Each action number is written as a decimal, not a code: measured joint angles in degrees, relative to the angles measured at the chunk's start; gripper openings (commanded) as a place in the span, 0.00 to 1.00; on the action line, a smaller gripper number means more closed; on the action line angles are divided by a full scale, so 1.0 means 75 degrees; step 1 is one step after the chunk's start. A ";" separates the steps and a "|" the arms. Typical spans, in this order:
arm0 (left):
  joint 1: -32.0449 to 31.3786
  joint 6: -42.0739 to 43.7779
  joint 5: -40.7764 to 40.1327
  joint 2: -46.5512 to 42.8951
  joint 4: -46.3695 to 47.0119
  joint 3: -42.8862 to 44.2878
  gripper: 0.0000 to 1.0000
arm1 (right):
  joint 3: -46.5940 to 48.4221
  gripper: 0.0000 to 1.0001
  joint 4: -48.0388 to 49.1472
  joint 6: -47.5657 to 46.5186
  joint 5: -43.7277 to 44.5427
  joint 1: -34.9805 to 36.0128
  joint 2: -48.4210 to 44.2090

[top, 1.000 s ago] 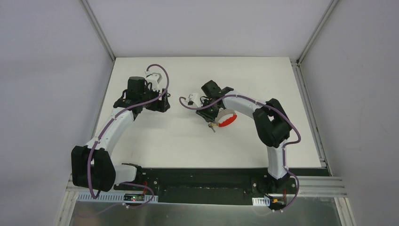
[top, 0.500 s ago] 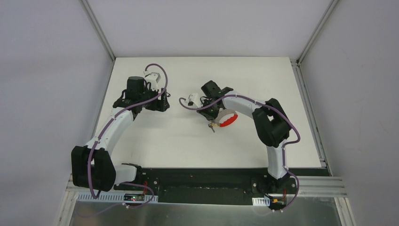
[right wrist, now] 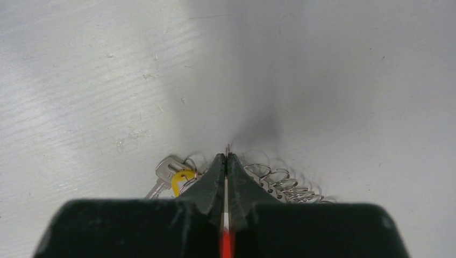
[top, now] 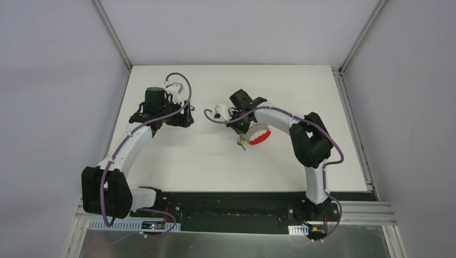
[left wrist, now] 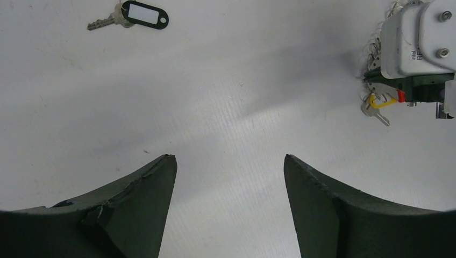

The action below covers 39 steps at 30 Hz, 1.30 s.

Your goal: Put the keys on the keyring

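The loose key is silver, with a black tag that has a white label. It lies on the white table at the top left of the left wrist view, far ahead of my left gripper. That gripper is open and empty. My right gripper is shut on the keyring and pinches its silver metal edge. The silver wire loops fan out to the right of the fingers. A yellow tag with a silver key lies to their left. The keyring's yellow tag also shows in the left wrist view.
The right wrist's white camera housing sits over the keyring in the left wrist view. The white table ends at grey walls left, right and far, and at a black base rail in front.
My right wrist has shifted very slightly toward the far side and its gripper has closed on the keyring. The left arm has not visibly moved.
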 measured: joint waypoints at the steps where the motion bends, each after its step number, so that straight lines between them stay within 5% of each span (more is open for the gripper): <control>1: 0.0000 0.0000 0.0000 0.0000 0.0000 0.0000 0.75 | 0.0000 0.00 -0.0003 0.0000 0.0000 -0.0012 -0.0003; 12: 0.0000 0.0000 0.0050 0.0000 0.0006 0.0000 0.74 | 0.0038 0.00 -0.0111 0.0230 -0.0571 -0.0274 -0.0023; 24: -0.0353 0.0691 0.1714 0.0000 0.0076 0.0102 0.77 | 0.0344 0.00 -0.0679 0.1186 -0.3348 -0.1332 -0.1335; 39: -0.1818 0.1186 0.3602 0.0545 -0.0659 0.2780 0.51 | 0.0423 0.00 -0.0973 0.1708 -0.5884 -0.1594 -0.2903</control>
